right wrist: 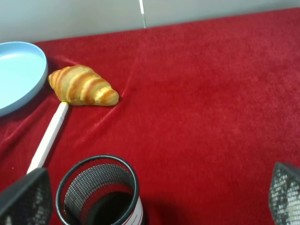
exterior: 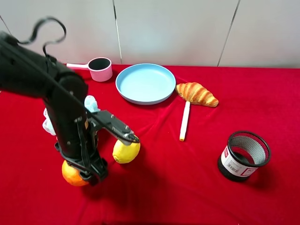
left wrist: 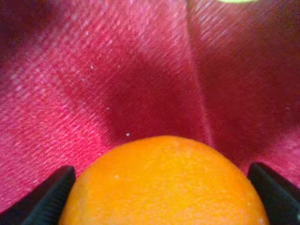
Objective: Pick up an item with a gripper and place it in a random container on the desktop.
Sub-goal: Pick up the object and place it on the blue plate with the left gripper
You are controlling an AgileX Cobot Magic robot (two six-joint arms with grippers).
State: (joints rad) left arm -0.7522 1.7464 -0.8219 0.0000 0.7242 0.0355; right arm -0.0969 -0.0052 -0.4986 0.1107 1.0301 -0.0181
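left tool [exterior: 86, 171] clamped on orange [left wrist: 164, 183], gripping both flanks | right tool [right wrist: 154, 201] jaws wide apart, holding nothing | orange round, heading/long axis: can't tell

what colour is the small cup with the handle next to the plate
Pink, with a dark inside; the exterior high view shows the cup best.

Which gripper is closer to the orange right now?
Left. The left gripper has its fingers on either side of the orange; the right gripper hangs far off, short of the black mesh cup.
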